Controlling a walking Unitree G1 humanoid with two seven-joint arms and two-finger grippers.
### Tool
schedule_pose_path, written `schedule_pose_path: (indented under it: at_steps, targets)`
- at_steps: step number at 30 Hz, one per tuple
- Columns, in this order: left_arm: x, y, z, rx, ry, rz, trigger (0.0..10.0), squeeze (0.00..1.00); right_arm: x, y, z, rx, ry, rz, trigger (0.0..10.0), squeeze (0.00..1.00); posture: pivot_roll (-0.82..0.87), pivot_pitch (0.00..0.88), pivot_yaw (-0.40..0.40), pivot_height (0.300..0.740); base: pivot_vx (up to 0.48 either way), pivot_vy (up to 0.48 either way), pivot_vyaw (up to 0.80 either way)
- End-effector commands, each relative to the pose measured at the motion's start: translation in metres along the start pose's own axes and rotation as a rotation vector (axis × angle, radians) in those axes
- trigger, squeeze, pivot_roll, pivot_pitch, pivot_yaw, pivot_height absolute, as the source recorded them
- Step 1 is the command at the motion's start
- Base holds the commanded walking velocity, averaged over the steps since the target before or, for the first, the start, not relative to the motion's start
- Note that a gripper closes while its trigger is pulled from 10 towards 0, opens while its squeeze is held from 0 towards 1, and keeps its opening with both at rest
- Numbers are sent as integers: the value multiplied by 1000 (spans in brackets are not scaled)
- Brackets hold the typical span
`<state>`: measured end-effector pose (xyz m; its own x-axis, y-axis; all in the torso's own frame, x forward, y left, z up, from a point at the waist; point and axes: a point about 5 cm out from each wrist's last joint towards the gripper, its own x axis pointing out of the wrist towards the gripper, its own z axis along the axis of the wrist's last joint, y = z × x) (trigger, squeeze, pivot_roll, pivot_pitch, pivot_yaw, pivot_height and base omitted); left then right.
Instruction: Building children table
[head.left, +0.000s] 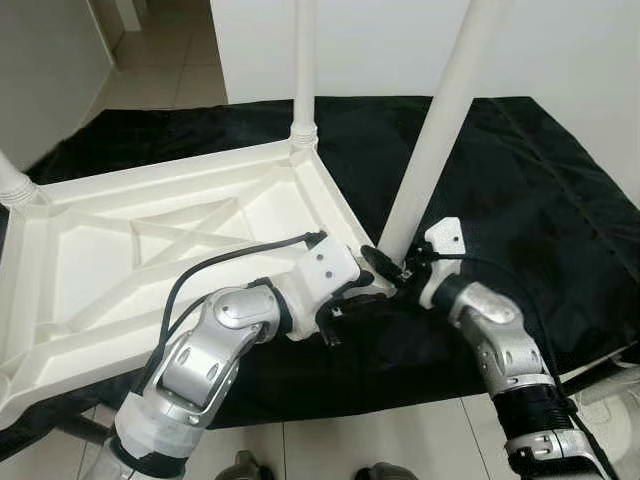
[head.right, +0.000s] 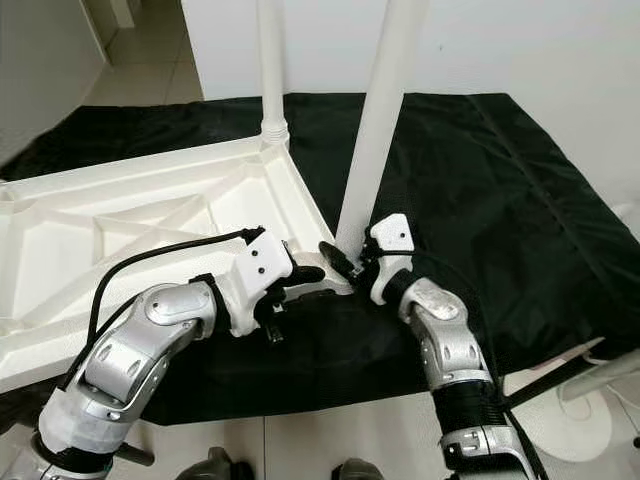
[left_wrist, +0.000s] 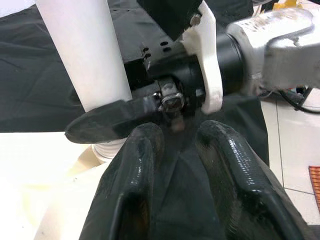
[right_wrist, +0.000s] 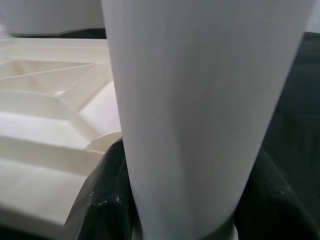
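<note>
A white plastic children's table (head.left: 150, 260) is lying upside down across the left half of the frame on a black sheet (head.left: 520, 190) spread over a raised table top, its ribbed underside facing up. One white leg (head.left: 305, 70) is standing upright in the far corner socket at upper centre, and the ribbed base of another leg (head.left: 15, 185) is showing at the left edge. At the near right corner of the table, just right of centre, a third leg (head.left: 440, 120) is rising at a slant toward the upper right. The right pincer (head.left: 388, 262) is gripping this slanted leg close to its base, one black finger on each side of the tube, as the right wrist view is showing up close (right_wrist: 200, 110). The left pincer (head.left: 345, 305) is hovering at the same corner of the table, just left of the leg's base; its two fingers (left_wrist: 135, 165) are standing slightly apart with nothing between them, pointing at the right pincer.
</note>
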<state>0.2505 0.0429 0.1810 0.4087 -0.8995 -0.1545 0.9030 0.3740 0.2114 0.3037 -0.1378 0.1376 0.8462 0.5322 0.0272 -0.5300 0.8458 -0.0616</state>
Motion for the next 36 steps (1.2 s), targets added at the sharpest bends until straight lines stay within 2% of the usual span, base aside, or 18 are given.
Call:
schedule_pose_path:
  at_steps: [1,7,9,11,12,13,14,19,20,22,23,26,27,28,29,30,34,36]
  targets:
    - [-1,7,-2,9,11,92,10000,0,0,6,-9,32,57,-70,10000,0,-78,37,13,740,0,0,0]
    - [-1,7,-2,8,12,99,10000,0,0,9,-10,44,64,-115,10000,0,-78,37,13,740,0,0,0]
    - [-2,7,-2,4,13,113,10000,0,-1,21,-15,87,64,-332,10000,0,-77,49,15,740,0,0,0]
    - [-2,7,-2,4,13,113,10000,0,-1,21,-15,87,64,-332,10000,0,-77,49,15,740,0,0,0]
    - [-2,7,-3,4,16,119,10000,0,-2,25,-16,104,55,-418,10000,0,-77,49,15,740,0,0,0]
    - [-2,7,-3,4,16,119,10000,0,-2,25,-16,104,55,-418,10000,0,-77,49,15,740,0,0,0]
    - [-2,10,-2,8,19,138,10000,0,-2,28,-15,114,32,-494,10000,0,-79,57,21,740,0,0,0]
    - [-1,16,-1,11,18,184,10000,0,-4,24,-9,145,-19,-537,10000,0,-87,58,26,740,0,0,0]
    - [0,17,0,12,18,192,10000,0,-5,22,-7,132,-27,-538,10000,463,-90,57,27,740,0,0,0]
    - [0,17,0,12,18,192,10000,0,-5,22,-7,132,-27,-538,10000,463,-90,57,27,740,0,0,0]
    - [0,18,0,16,13,200,10000,0,-5,22,-4,133,-36,-530,10000,1000,-94,53,29,740,0,0,0]
    - [1,19,1,16,10,204,10000,0,-6,22,0,120,-54,-516,10000,1000,-99,53,29,740,0,0,0]
    - [2,20,2,18,2,205,10000,0,-8,19,5,102,-79,-461,10000,1000,-112,45,32,740,0,0,0]
    - [2,20,2,18,2,205,10000,0,-8,19,5,102,-79,-461,10000,1000,-112,45,32,740,0,0,0]
    - [4,21,3,25,-3,202,10000,0,-11,17,10,78,-92,-398,10000,800,-118,46,34,740,0,0,0]
    - [5,22,4,33,-8,192,10000,0,-14,12,12,59,-94,-319,10000,0,-124,46,35,740,0,0,0]
    - [5,23,4,39,-10,185,10000,0,-17,9,14,50,-92,-268,10000,0,-124,46,35,740,0,0,0]
    - [4,19,7,9,-38,89,10000,0,-20,3,15,-10,-75,-150,10000,0,-132,31,37,740,0,0,0]
